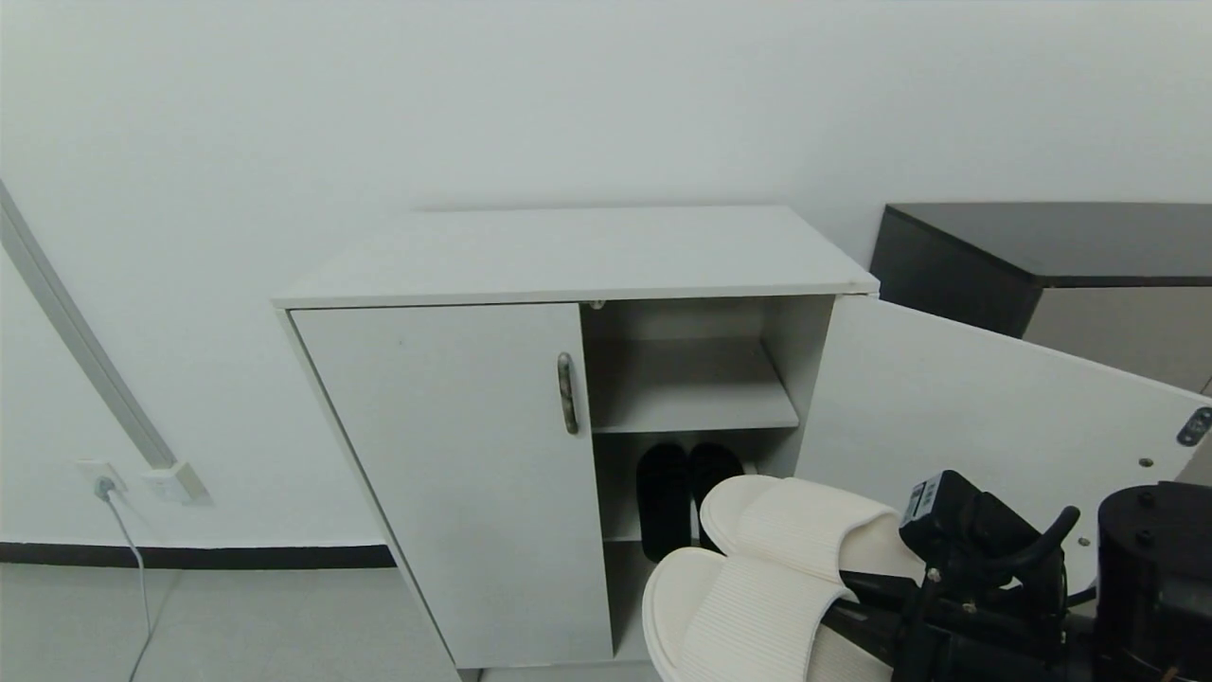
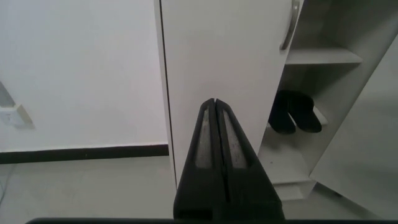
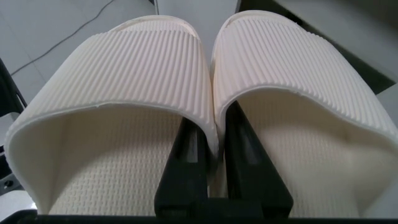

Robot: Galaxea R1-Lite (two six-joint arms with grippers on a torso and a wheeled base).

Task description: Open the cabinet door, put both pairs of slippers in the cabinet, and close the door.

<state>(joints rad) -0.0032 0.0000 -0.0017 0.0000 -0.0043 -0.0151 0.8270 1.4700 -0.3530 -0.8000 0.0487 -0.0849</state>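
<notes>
The right jaws clamp the white slippers (image 1: 757, 568) in front of the open cabinet (image 1: 568, 256) with black slippers (image 1: 677, 497) inside, while the left jaws are pressed together, empty.

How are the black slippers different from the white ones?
The black slippers are dark, and the white slippers are cream with ribbed straps. The black slippers already sit on a lower shelf inside the cabinet, while the white slippers are outside, in front of its open side. Nothing holds the black slippers, but the right gripper pinches the white slippers together. Both are pairs placed side by side.
</notes>
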